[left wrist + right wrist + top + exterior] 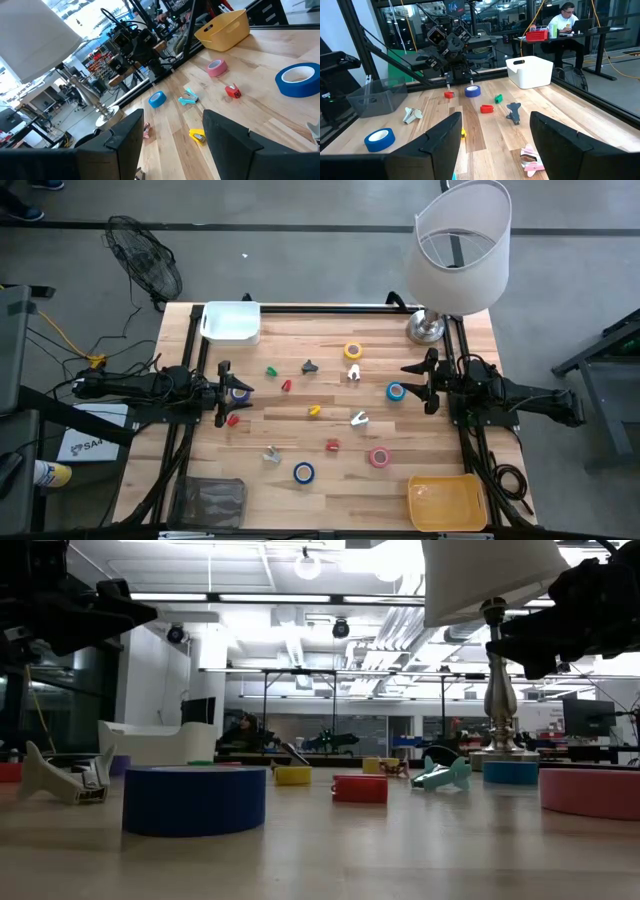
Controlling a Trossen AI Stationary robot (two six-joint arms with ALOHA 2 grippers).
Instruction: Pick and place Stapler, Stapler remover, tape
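Note:
Scattered over the wooden table lie small staplers, such as a red one and a yellow one. Among them are staple removers, one dark and one white, and flat-lying tape rolls: blue, pink and yellow. At the table's left side my left gripper stands open above the wood, beside another blue tape roll. Over at the right side my right gripper is open too, near a blue roll.
A white bin stands at the far left, a yellow bin at the near right and a grey bin at the near left. A lamp rises from the far right corner. A person sits at a desk beyond the table.

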